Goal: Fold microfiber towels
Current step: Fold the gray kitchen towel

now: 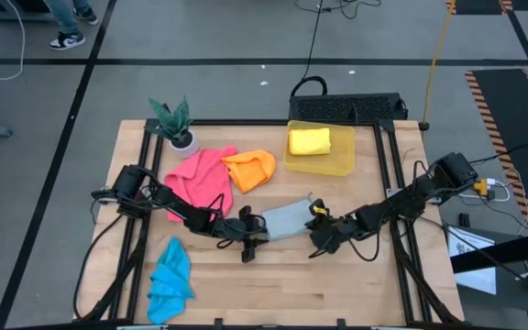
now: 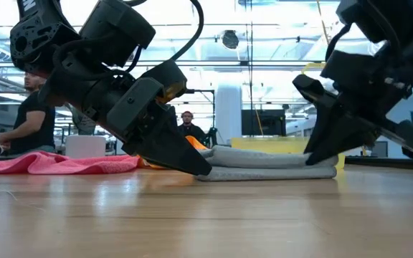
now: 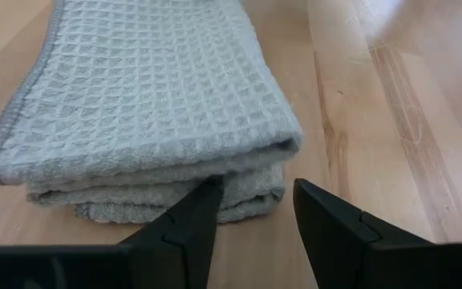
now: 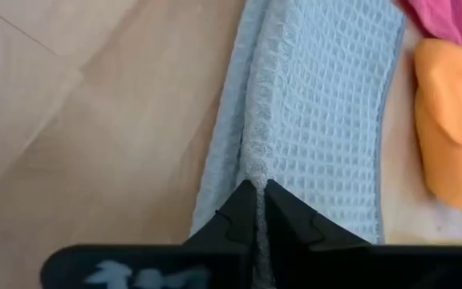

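Pressed together on one edge of the folded grey towel (image 4: 311, 128) beside the orange towel (image 1: 250, 169), the right gripper (image 4: 260, 210) risks undoing the folds if lifted, while the left gripper (image 3: 255, 210) is held spread at its other end.

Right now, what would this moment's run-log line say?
grey towel: folded, mid-table | left hand: open, at its edge | right hand: shut on grey towel | yellow towel: in bin

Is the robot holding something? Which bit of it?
Yes. The right gripper pinches the folded grey towel by its edge. The left gripper is open beside the towel's folded end, holding nothing.
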Robot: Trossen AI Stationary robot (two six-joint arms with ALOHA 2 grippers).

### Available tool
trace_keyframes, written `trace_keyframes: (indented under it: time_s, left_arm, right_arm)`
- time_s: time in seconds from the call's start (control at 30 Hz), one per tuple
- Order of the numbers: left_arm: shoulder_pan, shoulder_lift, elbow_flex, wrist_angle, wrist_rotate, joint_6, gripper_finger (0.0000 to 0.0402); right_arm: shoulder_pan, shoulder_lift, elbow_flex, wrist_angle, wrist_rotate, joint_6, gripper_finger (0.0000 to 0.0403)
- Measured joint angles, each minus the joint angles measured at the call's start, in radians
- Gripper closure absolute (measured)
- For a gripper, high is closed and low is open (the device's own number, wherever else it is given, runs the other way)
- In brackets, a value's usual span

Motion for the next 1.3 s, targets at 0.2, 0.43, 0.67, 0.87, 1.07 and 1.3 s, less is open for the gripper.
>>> trace_keyframes:
  time_s: [0.2, 0.43, 0.67, 0.87, 1.07, 1.3]
  left_arm:
    - [0.001, 0.000, 0.000, 0.000, 0.022, -0.002, 0.0234]
    - [-0.006, -0.020, 0.000, -0.035, 0.052, -0.006, 0.0234]
    - [-0.038, -0.147, 0.000, -0.327, 0.017, -0.023, 0.0234]
    - [-0.064, -0.249, 0.000, -0.412, -0.050, -0.010, 0.0234]
    - [-0.083, -0.292, 0.000, -0.473, -0.051, -0.015, 0.0234]
    - [-0.103, -0.296, -0.001, -0.519, -0.174, -0.059, 0.0234]
  right_arm:
    - [-0.011, 0.000, -0.033, 0.080, -0.024, -0.018, 0.0350]
    - [-0.011, 0.000, -0.033, 0.186, -0.025, -0.020, 0.0253]
    - [-0.012, 0.000, -0.033, 0.207, -0.178, 0.083, 0.0210]
    - [-0.033, 0.000, -0.032, 0.336, -0.262, 0.175, 0.0245]
    - [-0.071, 0.000, -0.032, 0.452, -0.266, 0.244, 0.0315]
    - [-0.126, 0.038, -0.032, 0.416, -0.261, 0.395, 0.0397]
